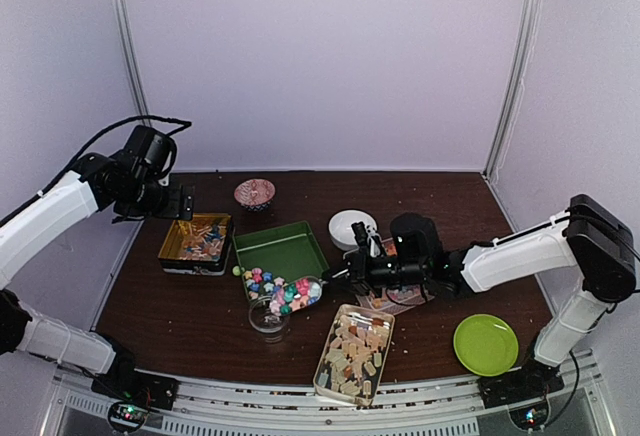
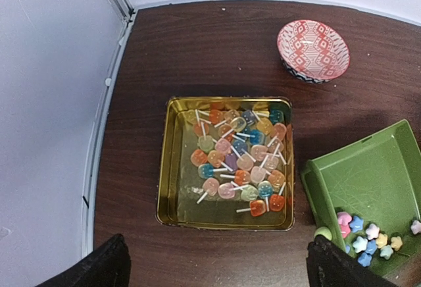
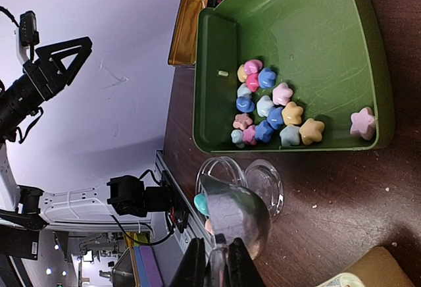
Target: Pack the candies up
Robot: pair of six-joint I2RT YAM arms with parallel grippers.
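Partway, apparently: right end effector [image 3: 217, 267] gripped a clear jar [image 3: 233, 211] of many candies [image 3: 283, 93]; more lay ahead in green tray [image 3: 296, 30]; left end effector [image 2: 214, 270] gaped empty.

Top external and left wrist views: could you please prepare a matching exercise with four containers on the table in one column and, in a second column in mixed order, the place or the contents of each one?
Column A
1. gold tin
2. green tray
3. patterned bowl
4. lime plate

Column B
a. stands farthest back on the table
b. lies beside the right arm's base
c. holds lollipops
d. holds star-shaped candies

Pairs: 1-c, 2-d, 3-a, 4-b
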